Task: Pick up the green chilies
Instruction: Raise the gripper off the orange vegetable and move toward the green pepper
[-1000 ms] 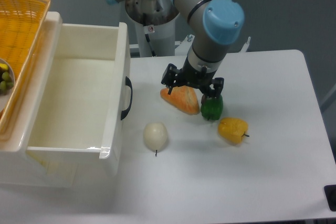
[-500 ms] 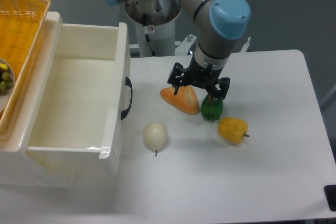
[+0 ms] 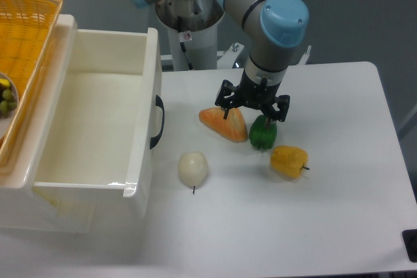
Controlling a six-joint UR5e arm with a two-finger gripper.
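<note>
My tool (image 3: 255, 110) has shifted right, spread above the green chilies (image 3: 262, 133); glossy, rigid, probably slippery, so I'd clamp across its lobes.

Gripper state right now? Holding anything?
Gripper: open, holding nothing; fingers spread above the green chilies, which sit on the table.

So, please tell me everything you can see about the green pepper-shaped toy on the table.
The green chilies is one glossy, dark-green, lobed toy that looks like plastic, shaped like a small blocky bell pepper. It lies on its side on the white table. The orange wedge-shaped piece lies close on its left, the yellow pepper to its lower right, apart from it. The gripper hangs open above it; whether a finger touches it cannot be told.
</note>
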